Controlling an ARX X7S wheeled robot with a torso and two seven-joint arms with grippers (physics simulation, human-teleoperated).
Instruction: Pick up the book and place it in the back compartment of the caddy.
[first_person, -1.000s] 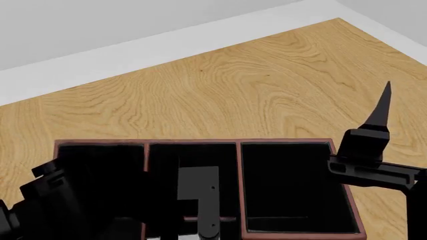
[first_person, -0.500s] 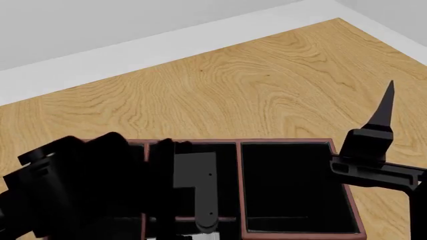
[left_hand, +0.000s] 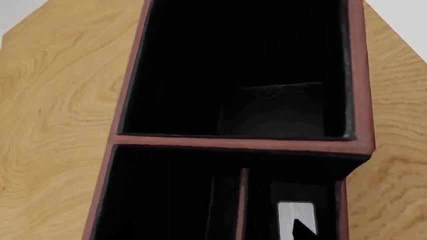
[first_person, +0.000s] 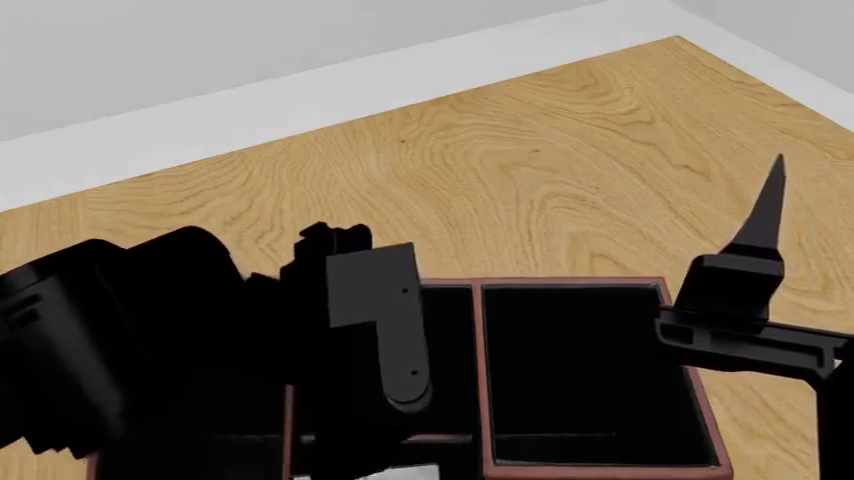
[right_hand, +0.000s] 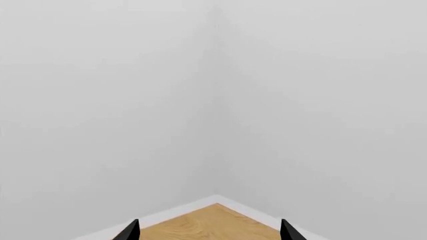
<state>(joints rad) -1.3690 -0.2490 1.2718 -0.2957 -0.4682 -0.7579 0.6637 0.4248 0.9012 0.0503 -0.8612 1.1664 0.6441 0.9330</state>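
- The left arm (first_person: 147, 340) fills the near left of the head view, a black mass that blots out the left end of the caddy (first_person: 574, 287).
- A flat dark slab (first_person: 387, 320) hangs off the front of that arm over the caddy's middle section; whether it is a finger or the book, I cannot tell.
- So the left gripper's jaws are unreadable here: black on black, but the wrist camera shows its fingertips set wide apart.
- From the left wrist the caddy (left_hand: 233, 143) lies right beneath, red rim and dividers around pitch-black wells.
- The big compartment holds a faint dark rectangular shape (left_hand: 273, 110); too murky to name.
- In a narrow well beyond the divider, a small pale patch (left_hand: 293, 225) shows, cut off by the frame edge.
- The book itself I cannot pick out with certainty in any view.
- In the head view the caddy's right compartment looks plain black inside.
- The right gripper (first_person: 747, 250) is raised beside the caddy's right end, one pointed finger straight up.
- Its wrist view catches two black fingertips (right_hand: 130, 231) set wide apart, nothing between them.
- The surface is a light wooden table (first_person: 534, 150); behind it, plain pale grey walls (right_hand: 213, 90) meet at a corner.
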